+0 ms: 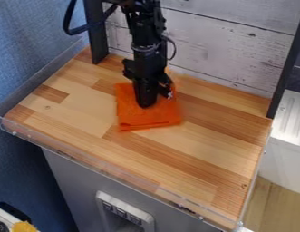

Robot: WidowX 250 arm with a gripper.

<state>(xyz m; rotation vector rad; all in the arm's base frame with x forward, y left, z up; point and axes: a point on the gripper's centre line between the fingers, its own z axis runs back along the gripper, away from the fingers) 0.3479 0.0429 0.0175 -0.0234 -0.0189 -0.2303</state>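
The black gripper hangs down from the top edge over the back middle of the wooden table. Directly beneath it lies an orange cloth, folded into a rough square, its edges layered at the front. The gripper's lower end overlaps the upper middle of the cloth; whether it presses on the fabric or pinches it, I cannot tell. Part of the cloth is hidden behind the gripper.
The wooden tabletop has a clear plastic rim along its front. Behind it stands a whitewashed plank wall, with black posts at both back corners. A blue wall is at the left, a white ribbed surface at the right.
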